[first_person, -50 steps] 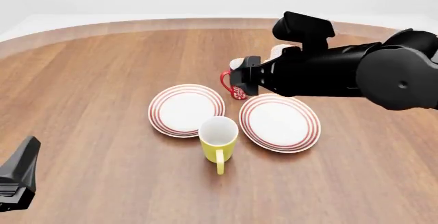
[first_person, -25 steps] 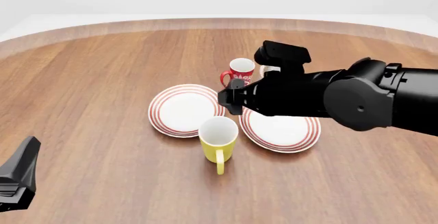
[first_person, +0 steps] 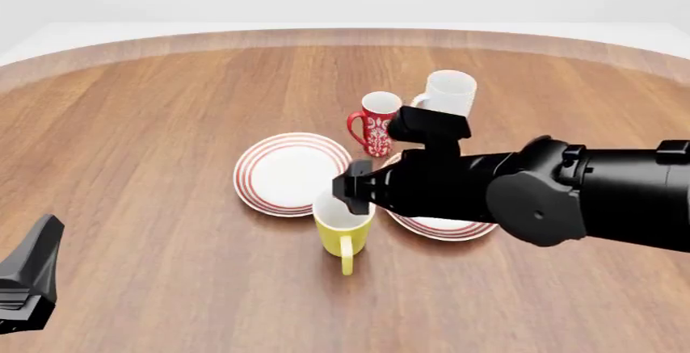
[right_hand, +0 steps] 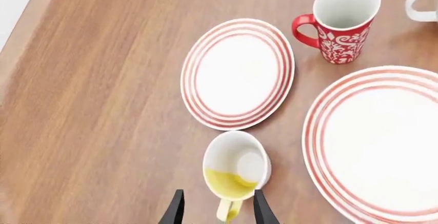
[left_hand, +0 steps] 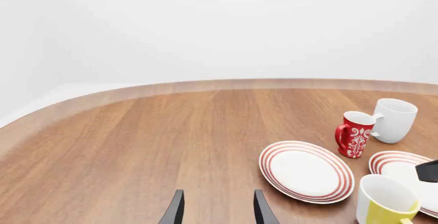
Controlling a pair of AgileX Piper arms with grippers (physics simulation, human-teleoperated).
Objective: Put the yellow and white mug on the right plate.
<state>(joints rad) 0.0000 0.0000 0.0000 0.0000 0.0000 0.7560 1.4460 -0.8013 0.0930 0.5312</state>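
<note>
A: Where's the yellow mug [right_hand: 236, 175]?
B: Upright on the worktop, between the plates, touching neither rim clearly. The right pincer [right_hand: 213, 207] is open, empty, straddling its handle.
A: Advice?
B: Descend straight, close, then lift clear before crossing to the right plate [right_hand: 383, 147].

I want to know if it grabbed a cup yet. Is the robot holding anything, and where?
Nothing yet. The right claw is open around the yellow mug's handle.

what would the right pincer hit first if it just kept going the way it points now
Most likely the yellow and white mug: in the right wrist view the right pincer has its open fingers on either side of the mug's handle, the rim just ahead. How far above it the pincer sits is hard to judge.
</note>
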